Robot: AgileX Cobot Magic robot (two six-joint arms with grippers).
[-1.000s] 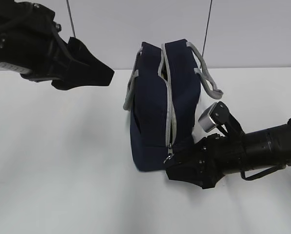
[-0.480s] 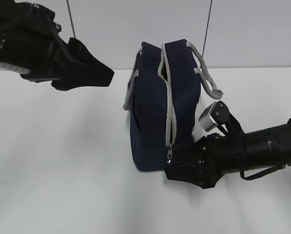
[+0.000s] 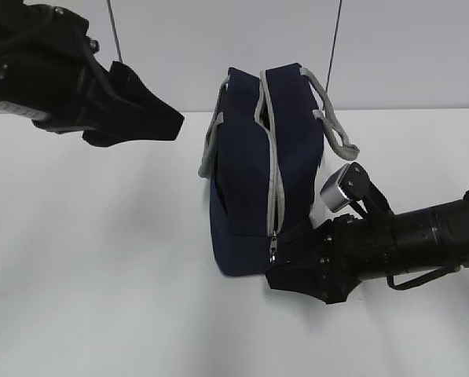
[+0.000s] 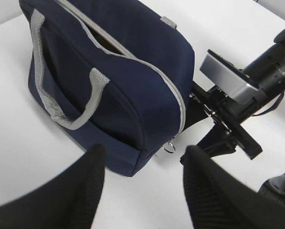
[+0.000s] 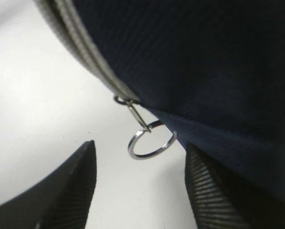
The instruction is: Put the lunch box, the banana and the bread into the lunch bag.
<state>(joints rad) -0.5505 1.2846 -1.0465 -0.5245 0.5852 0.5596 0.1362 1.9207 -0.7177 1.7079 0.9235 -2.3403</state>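
- The lunch bag [image 3: 258, 173] stands on the white worktop [image 3: 100, 259] near the middle of the exterior view, its narrow end toward the camera.
- Its grey zipper [image 3: 275, 181] runs up that end and over the top; in the left wrist view its edges gape on top, and the rest is open too, down to the pull.
- One grey handle [image 3: 332, 118] hangs off the bag's side at 3 o'clock, the other [image 3: 210, 149] at 9 o'clock.
- The zipper pull, a small metal ring [image 5: 151, 142], hangs at the low end of the zipper, near the worktop.
- The right gripper [image 5: 140, 186] lies low at the bag's 5 o'clock, its fingers [image 5: 70, 188] spread and grasping nothing; the ring hangs in the gap between them, touching neither.
- In the right wrist view the finger at 3 o'clock sits against or just beside the bag's navy fabric; I cannot tell which.
- The left gripper [image 4: 142, 191] hangs in the air at the bag's 10 o'clock in the exterior view, well apart from it, fingers [image 4: 70, 195] released and empty.
- Lunch box, banana and bread show in no view; whether they are in the bag cannot be told.
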